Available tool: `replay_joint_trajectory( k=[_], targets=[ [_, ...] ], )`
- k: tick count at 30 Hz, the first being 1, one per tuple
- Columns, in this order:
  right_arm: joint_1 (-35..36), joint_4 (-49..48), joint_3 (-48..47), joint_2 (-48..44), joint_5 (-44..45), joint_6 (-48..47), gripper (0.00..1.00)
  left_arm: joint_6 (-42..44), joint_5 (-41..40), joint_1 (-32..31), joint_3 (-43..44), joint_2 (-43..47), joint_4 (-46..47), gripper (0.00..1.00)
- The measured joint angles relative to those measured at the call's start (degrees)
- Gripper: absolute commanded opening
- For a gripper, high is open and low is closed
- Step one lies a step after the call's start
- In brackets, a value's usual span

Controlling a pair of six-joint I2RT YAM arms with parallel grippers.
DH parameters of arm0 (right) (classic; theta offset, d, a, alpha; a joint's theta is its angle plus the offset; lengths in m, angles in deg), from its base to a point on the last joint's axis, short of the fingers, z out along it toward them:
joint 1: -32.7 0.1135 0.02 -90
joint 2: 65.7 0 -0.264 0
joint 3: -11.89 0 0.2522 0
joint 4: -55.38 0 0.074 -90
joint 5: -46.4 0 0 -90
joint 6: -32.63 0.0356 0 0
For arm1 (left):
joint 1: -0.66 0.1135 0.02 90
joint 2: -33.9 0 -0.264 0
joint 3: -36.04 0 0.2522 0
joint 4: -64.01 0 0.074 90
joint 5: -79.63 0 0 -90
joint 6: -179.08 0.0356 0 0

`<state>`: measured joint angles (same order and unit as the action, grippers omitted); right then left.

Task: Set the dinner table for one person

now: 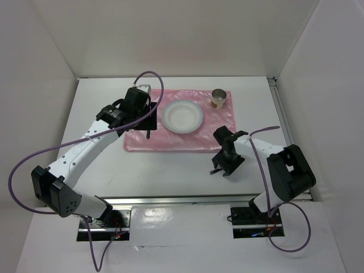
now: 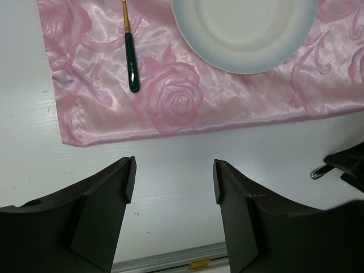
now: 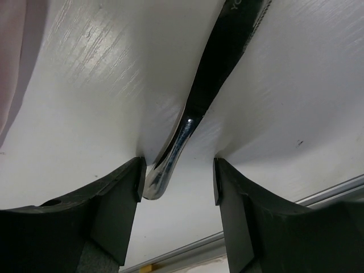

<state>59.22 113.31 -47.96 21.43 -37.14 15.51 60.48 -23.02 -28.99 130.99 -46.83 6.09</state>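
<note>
The white dinner table carries a pink mat with a white plate and a small cup. A green-handled utensil with a gold shaft lies on the mat left of the plate; it shows in the top view too. My left gripper hovers over the mat's left side, open and empty. My right gripper is low on the table, open. A shiny metal knife with a dark-looking blade lies between its fingers, close to the left finger.
White walls close in the table at the back and both sides. An aluminium rail runs along the near edge. A purple cable loops left of the left arm. The right gripper shows at the right edge of the left wrist view.
</note>
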Motion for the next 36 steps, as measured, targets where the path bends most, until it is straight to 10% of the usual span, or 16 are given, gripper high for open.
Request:
replay_joint_trajectory(
  k=[9,22,36],
  targets=[
    [0.0,0.35,0.02,0.13,1.29,2.73,0.52,0.7,-0.2,0.0,0.0,0.42,-0.31,0.74],
    [-1.46,-0.59,1.73,-1.92,2.08,4.44,0.06,1.88,0.28,0.0,-1.16,0.79,0.04,0.74],
    [-2.21,4.92,0.24,-13.05,15.91,-1.05,0.03,2.99,1.11,0.0,-1.46,0.2,1.4,0.74]
  ],
)
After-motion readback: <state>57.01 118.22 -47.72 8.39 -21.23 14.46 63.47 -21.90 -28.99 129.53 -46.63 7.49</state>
